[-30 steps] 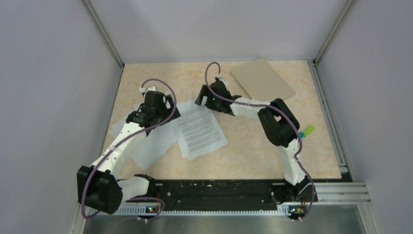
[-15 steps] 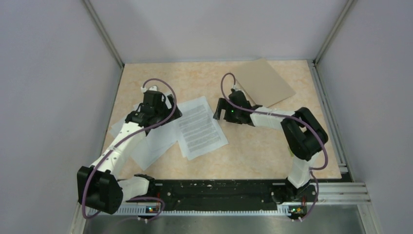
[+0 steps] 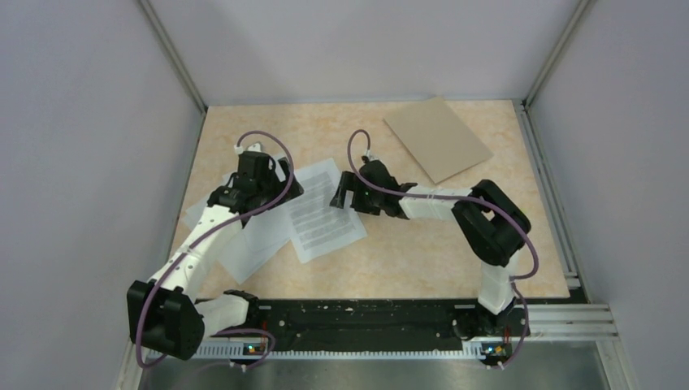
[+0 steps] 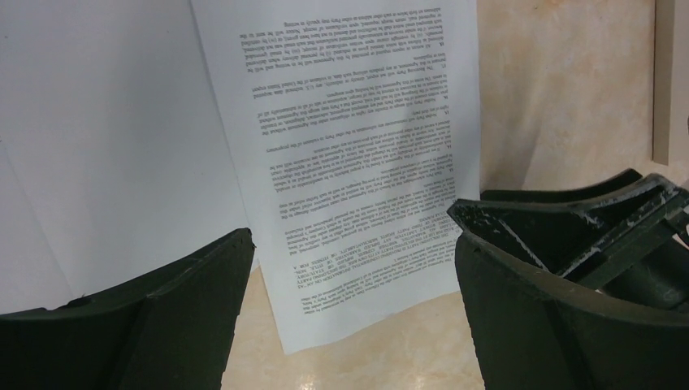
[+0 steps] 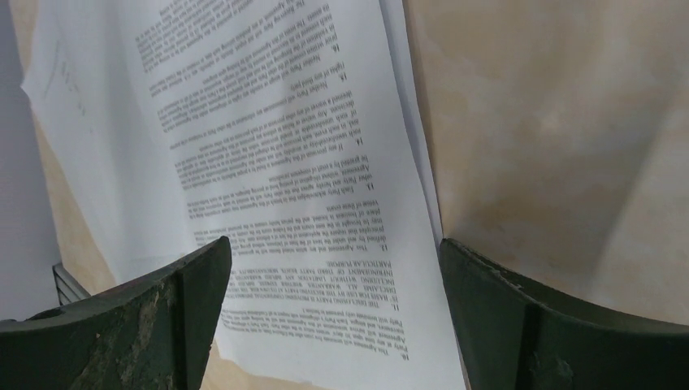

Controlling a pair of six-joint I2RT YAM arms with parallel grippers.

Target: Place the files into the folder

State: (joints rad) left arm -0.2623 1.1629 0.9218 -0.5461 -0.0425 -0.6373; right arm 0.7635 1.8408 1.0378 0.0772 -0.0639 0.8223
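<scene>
- Left claw (image 3: 276, 187): jaws spread wide with nothing between them, poised over the files (image 3: 268, 227) at the left of the desk (image 3: 406, 260).
- Right claw (image 3: 340, 197): jaws likewise wide apart and empty, just beside the right edge of the printed sheet (image 3: 323, 213).
- Files: thin white rectangular sheets fanned in a loose overlapping pile. The printed sheet, dense with lines of black text, lies uppermost, and the blank sheets (image 3: 244, 244) are partly beneath it. All lie flat on the desk.
- Folder (image 3: 437, 138): matte brown card, plain, flat and apparently closed. It rests at the far right of the desk, turned at an angle and well apart from the files.
- Desk: beige marbled surface, smooth in appearance.
- Risk 1: paper lying flush on a hard surface offers no raised edge, so a closing claw may only skid over it, or buckle and crease the sheet.
- Risk 2: because the sheets overlap, dragging one is likely to shift or scatter its neighbours.
- Risk 3: a limp sheet held at one edge may droop and catch on the folder's rim.
- Risk 4: the light folder may slide unless the other claw steadies it.
</scene>
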